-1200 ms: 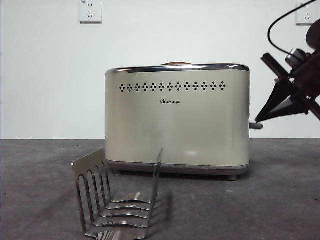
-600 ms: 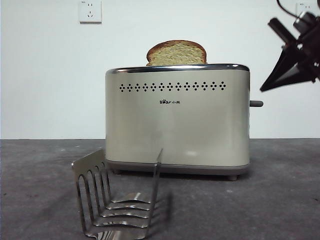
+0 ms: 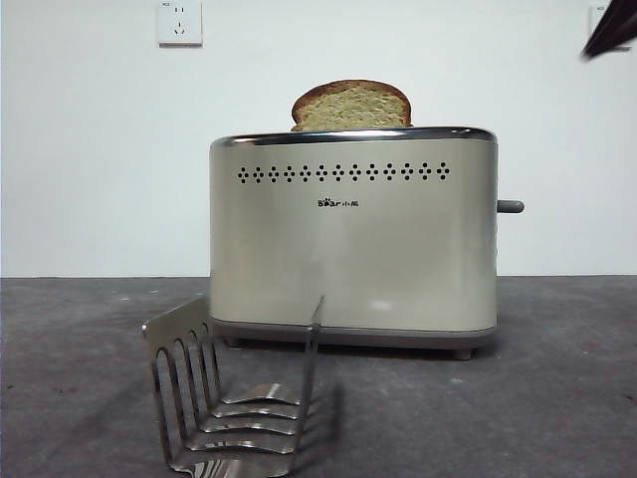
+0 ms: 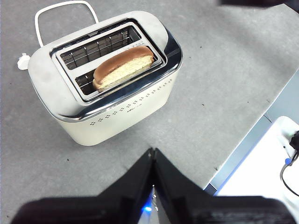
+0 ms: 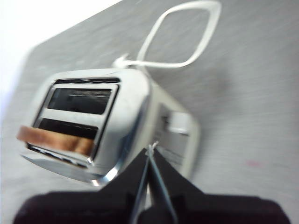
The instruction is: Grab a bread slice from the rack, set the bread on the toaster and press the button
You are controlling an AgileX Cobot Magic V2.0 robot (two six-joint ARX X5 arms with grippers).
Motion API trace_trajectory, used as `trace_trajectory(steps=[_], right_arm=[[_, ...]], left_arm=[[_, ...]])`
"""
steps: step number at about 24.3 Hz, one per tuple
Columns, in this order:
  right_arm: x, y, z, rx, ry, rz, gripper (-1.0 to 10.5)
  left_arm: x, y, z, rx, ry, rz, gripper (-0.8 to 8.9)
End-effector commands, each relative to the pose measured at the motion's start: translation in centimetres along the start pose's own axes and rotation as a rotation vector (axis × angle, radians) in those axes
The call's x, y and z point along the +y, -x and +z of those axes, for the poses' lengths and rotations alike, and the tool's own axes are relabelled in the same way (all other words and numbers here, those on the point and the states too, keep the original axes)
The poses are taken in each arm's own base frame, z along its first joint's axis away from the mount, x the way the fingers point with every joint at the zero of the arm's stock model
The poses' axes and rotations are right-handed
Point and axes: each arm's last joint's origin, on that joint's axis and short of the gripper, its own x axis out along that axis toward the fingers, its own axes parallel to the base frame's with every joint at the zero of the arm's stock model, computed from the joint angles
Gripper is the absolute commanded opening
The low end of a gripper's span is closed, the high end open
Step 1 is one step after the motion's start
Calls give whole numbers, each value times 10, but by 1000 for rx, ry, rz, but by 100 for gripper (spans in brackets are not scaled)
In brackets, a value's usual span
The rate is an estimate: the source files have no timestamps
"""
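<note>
The cream toaster (image 3: 353, 234) stands on a dark grey speckled table (image 3: 557, 398) before a plain white wall (image 3: 90, 149) (a socket (image 3: 179, 22) high up). The slice of bread (image 3: 351, 106) sits upright in one slot, its top showing. The steel rack (image 3: 234, 403) stands empty in front. Left gripper (image 4: 153, 154) hovers in front of the toaster and right gripper (image 5: 149, 150) off to its right, jaws pressed together, holding nothing.

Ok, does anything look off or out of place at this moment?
One thing: the slice of bread stands well proud of the toaster slot, its domed top above the chrome rim, and the button sits high on the side. So it does not look pressed down. The rack is upright and holds no bread.
</note>
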Motion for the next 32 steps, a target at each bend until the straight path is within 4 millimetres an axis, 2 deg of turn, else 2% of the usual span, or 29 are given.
trace_trajectory(steps=[1, 4, 6, 10, 13, 17, 21, 25, 29, 32], right_arm=[[21, 47, 0, -83, 121, -90, -7], [48, 109, -3, -198, 179, -188, -3], [61, 141, -5, -258, 186, -252, -2], [73, 177, -16, -224, 183, -397, -1], [72, 182, -18, -196, 185, -491, 0], [71, 182, -17, -203, 183, -515, 0], [69, 175, -12, -178, 179, -520, 0], [66, 165, -4, -144, 172, -527, 0], [62, 152, 5, -101, 164, -536, 0], [58, 138, 13, -57, 155, -546, 0]], left_arm=[[0, 0, 0, -1, -11, -2, -4], [0, 0, 0, -1, -11, -2, -4], [0, 0, 0, -1, -12, -2, -4], [0, 0, 0, -2, -10, 5, -4], [1, 0, 0, -3, -6, 5, -4], [9, 0, 1, -5, 22, 33, -4], [19, 1, 1, -10, 57, 70, -4], [34, 10, -2, -33, 71, 128, -4], [52, 21, -13, -38, 32, 208, -4], [68, 20, -30, -90, 54, 286, -4]])
